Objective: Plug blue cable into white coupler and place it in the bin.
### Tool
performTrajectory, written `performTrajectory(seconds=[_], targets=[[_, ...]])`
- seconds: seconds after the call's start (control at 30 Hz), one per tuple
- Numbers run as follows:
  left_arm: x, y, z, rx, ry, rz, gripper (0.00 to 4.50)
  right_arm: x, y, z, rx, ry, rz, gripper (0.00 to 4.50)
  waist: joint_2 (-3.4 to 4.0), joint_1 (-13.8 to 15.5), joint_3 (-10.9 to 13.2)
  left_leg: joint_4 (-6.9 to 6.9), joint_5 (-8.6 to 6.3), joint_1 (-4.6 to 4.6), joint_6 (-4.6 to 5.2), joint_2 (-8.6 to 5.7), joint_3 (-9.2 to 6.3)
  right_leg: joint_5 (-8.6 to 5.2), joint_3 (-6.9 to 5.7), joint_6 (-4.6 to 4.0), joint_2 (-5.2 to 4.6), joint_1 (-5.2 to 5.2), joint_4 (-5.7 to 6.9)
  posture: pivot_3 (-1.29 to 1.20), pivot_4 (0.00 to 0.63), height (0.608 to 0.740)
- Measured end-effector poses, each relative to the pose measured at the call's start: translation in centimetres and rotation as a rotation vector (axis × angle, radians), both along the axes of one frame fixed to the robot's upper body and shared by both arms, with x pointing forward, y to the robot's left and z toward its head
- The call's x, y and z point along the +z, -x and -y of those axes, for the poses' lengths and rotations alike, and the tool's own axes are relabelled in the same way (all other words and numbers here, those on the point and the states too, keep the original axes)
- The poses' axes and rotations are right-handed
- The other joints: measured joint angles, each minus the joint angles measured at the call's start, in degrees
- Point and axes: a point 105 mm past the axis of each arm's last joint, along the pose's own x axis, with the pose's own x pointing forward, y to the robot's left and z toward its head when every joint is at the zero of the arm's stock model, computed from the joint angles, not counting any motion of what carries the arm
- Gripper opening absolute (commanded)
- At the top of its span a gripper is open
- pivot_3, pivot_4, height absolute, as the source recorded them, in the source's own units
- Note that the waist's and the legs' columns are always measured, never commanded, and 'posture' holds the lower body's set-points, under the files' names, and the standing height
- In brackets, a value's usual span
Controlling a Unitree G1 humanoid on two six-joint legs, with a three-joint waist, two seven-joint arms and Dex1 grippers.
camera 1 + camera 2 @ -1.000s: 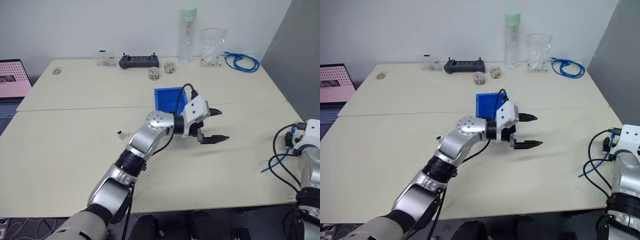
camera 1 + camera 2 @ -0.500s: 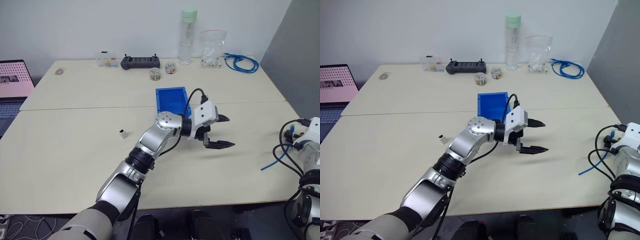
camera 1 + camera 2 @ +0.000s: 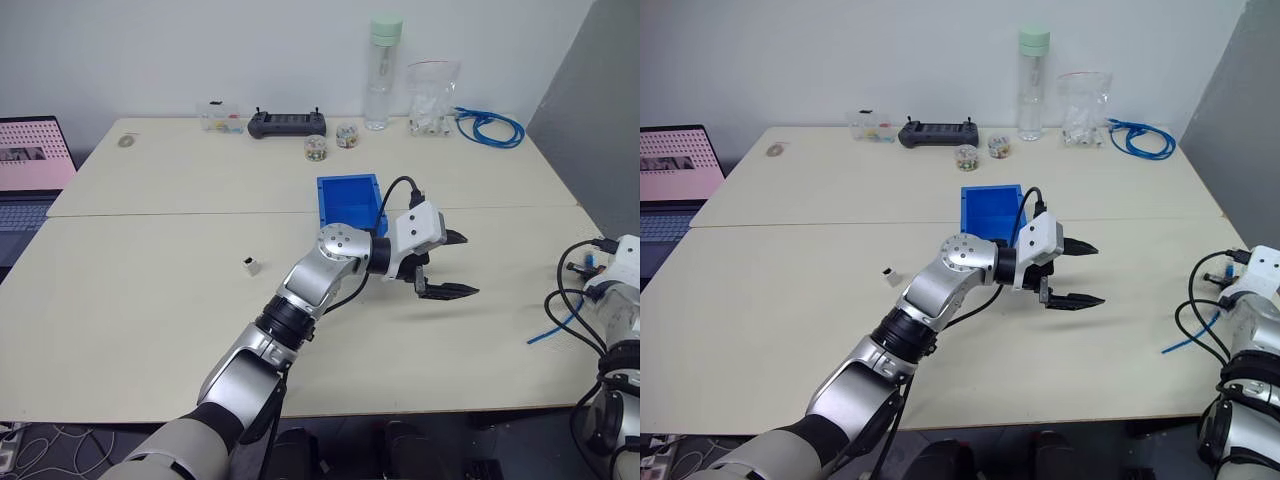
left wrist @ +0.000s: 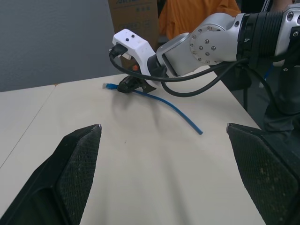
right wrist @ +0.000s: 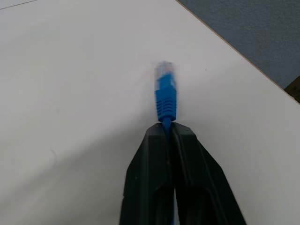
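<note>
The thin bright blue cable [image 4: 159, 101] lies at the right edge of my pale surface [image 3: 150, 300], my right pincer [image 5: 169, 136] clamped shut just behind its plug, my left pincer [image 3: 452, 264] spread wide beside the blue rectangular plastic bin [image 3: 345, 190].

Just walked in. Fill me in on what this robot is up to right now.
The robot's right hand has closed on the blue cable just behind its plug, at the table's right edge; the rest of the strand lies on the tabletop. The left hand hangs open above the middle of the table, holding nothing. The white coupler sits untouched farther left, and the bin stands behind the left arm. Nothing is plugged in yet.
</note>
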Motion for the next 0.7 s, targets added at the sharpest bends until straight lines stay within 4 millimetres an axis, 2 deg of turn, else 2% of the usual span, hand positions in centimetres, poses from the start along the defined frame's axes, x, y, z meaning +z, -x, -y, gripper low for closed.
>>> performTrajectory(seconds=[0.2, 0.27, 0.3, 0.4, 0.53, 0.6, 0.63, 0.7], targets=[[-0.6, 0.3, -0.7, -0.017, -0.026, -0.011, 4.5, 0.0, 0.0, -0.7, 0.071, 0.004, -0.005, 0.02, 0.01, -0.33, 0.0, -0.02, 0.0, 0.04, 0.0, 0.04, 0.0, 0.0, 0.02, 0.0, 0.04, 0.0, 0.02, 0.0, 0.15, 0.74], [-1.5, 0.4, -1.7, -0.009, -0.063, -0.03, 4.5, 0.0, -0.1, -2.0, 0.169, 0.023, -0.024, 0.02, 0.01, -0.56, 0.0, -0.02, 0.0, 0.06, 0.0, 0.06, 0.0, 0.0, 0.05, -0.01, 0.07, -0.01, 0.05, 0.0, 0.15, 0.74], [-1.8, 0.5, -2.3, -0.004, -0.071, -0.027, 4.5, 0.1, -0.1, -3.3, 0.256, 0.024, -0.035, 0.02, 0.01, -0.81, 0.0, -0.06, 0.0, 0.09, 0.0, 0.07, 0.0, 0.0, 0.11, -0.01, 0.08, -0.04, 0.07, 0.0, 0.15, 0.74], [-2.7, 0.2, -5.5, 0.062, -0.11, -0.013, 4.5, 0.7, 0.1, -9.8, 0.61, -0.081, -0.039, 0.02, 0.04, -1.95, 0.02, -0.13, -0.01, 0.32, -0.02, 0.1, -0.4, -0.01, 0.44, 0.02, 0.2, -0.05, 0.19, 0.0, 0.15, 0.74], [-2.5, 0.6, -10.7, 0.222, -0.073, -0.046, 4.5, 2.1, 1.9, -19.7, 1.114, -0.193, -0.083, 0.02, 0.16, -2.28, 0.09, -0.11, -0.02, 0.34, -0.02, 0.21, -0.76, -0.01, 0.33, 0.02, 0.37, -0.12, 0.25, 0.0, 0.15, 0.74], [-3.0, 1.5, -13.3, 0.315, -0.04, -0.12, 4.5, 3.5, 2.5, -23.5, 1.306, -0.202, -0.084, 0.02, 0.14, -1.98, 0.11, -0.08, -0.02, 0.32, -0.03, 0.2, -0.8, -0.02, 0.26, 0.02, 0.34, -0.12, 0.24, 0.0, 0.15, 0.74], [-3.2, 1.9, -14.0, 0.341, -0.037, -0.135, 4.5, 3.8, 2.6, -24.4, 1.353, -0.199, -0.084, 0.02, 0.12, -1.84, 0.12, -0.06, -0.02, 0.29, -0.03, 0.19, -0.82, -0.02, 0.23, 0.02, 0.31, -0.12, 0.21, 0.0, 0.15, 0.74], [-5.4, 4.4, -17.0, 0.452, -0.046, -0.195, 4.5, 4.7, 2.8, -28.0, 1.52, -0.199, -0.089, 0.02, 0.12, -1.66, 0.12, -0.07, -0.05, 0.26, -0.07, 0.13, -0.76, 0.01, 0.27, -0.02, 0.17, -0.14, 0.13, 0.0, 0.15, 0.74]])
